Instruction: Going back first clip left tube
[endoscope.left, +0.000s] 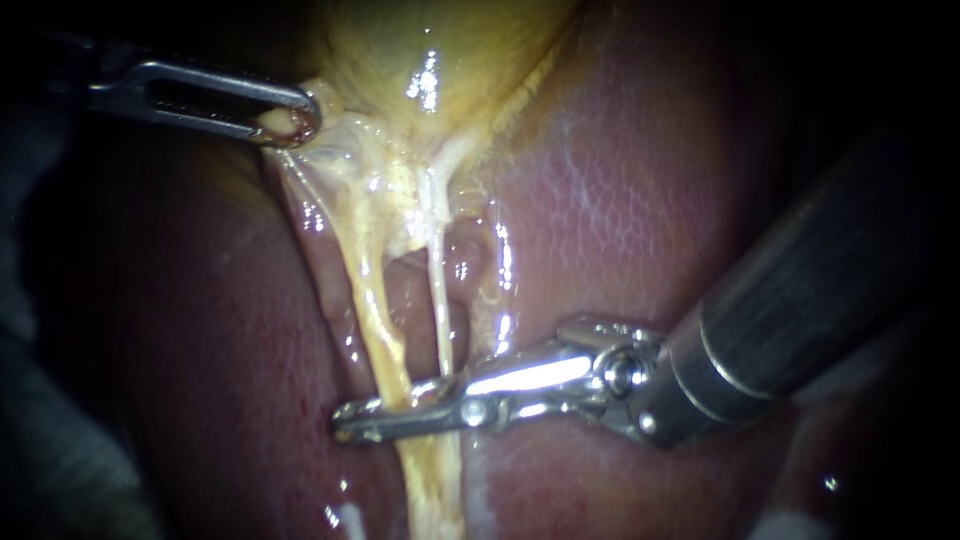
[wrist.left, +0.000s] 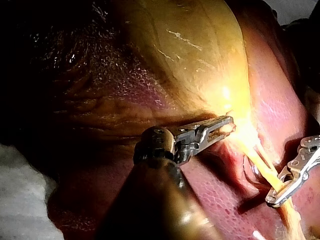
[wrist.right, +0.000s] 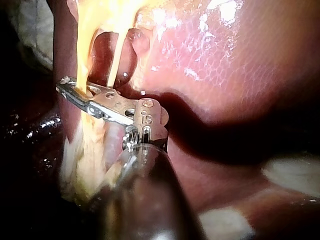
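Left tube (endoscope.left: 368, 300) intact below, gallbladder (endoscope.left: 440, 50) above

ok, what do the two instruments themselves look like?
Left instrument: dark shaft, long silver tip with a slot along it. Right instrument: thick dark cylindrical shaft with a ringed collar, shiny silver hinged tip with round pins.

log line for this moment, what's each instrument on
left instrument: jaws shut on gallbladder edge | right instrument: tip across left tube
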